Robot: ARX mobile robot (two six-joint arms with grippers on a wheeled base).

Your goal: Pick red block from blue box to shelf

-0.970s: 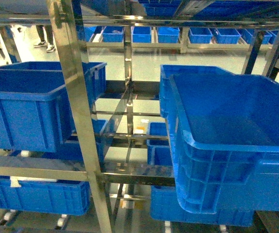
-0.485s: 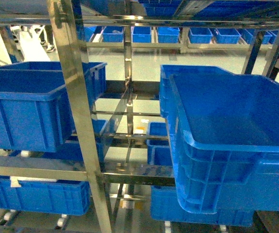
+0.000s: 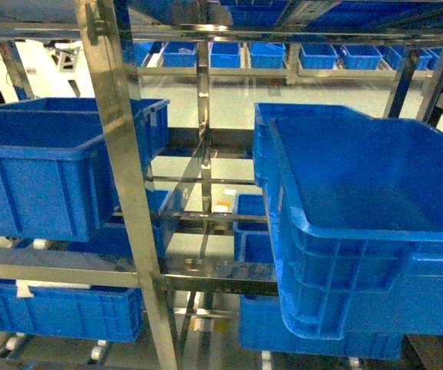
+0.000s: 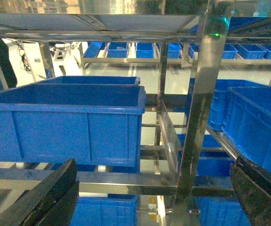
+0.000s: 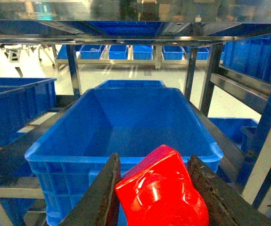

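The right claw (image 5: 156, 188) grips the glossy red block (image 5: 163, 188) at 6 o'clock, short of the open crate's (image 5: 126, 122) near rim, while the left claw (image 4: 149, 197) gapes wide.

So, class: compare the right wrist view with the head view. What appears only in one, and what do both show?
Only the right wrist view shows the red block, clamped between the right pincer fingers, in front of an empty dark blue crate. The head view also shows the second dark blue crate on the left and the crates on the tier below. Neither arm appears there. Both show the steel shelf and a distant row of small blue bins.
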